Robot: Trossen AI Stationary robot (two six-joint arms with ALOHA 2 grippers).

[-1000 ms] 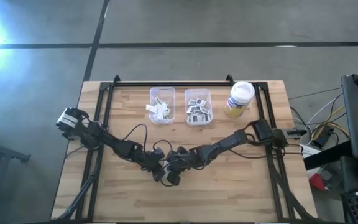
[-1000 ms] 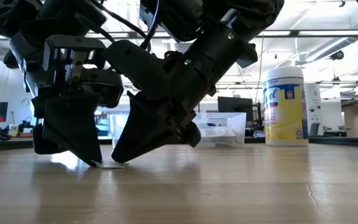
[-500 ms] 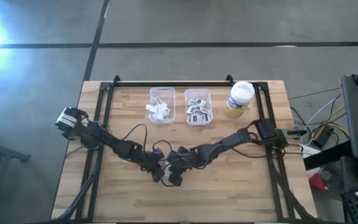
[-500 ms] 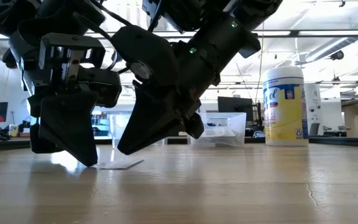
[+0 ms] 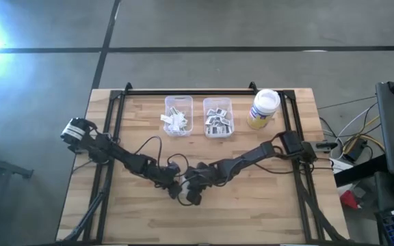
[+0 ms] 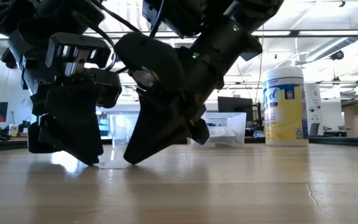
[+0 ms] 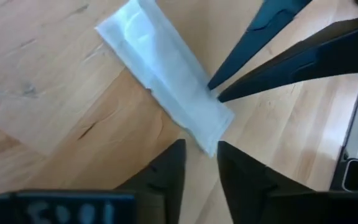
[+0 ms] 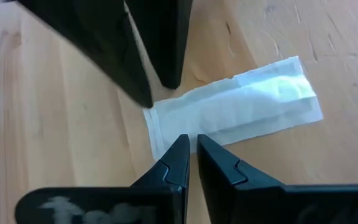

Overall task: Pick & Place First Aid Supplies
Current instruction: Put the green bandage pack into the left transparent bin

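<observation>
Your left gripper stands slightly parted, its tips at one end of a long pale packet lying flat on the table and holding nothing. Your right gripper is nearly closed, tips at the packet's edge. Both arms reach low, meeting midway toward the table's front edge.

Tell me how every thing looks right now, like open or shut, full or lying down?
Packet: flat on the table, both grippers at one end.
Left gripper: fingers slightly apart, over the packet's end.
Right gripper: nearly shut, tips at the packet's edge.
Left bin: open, holds pale strips.
Right bin: open, holds square packets.
Jar: upright, white lid on.
</observation>
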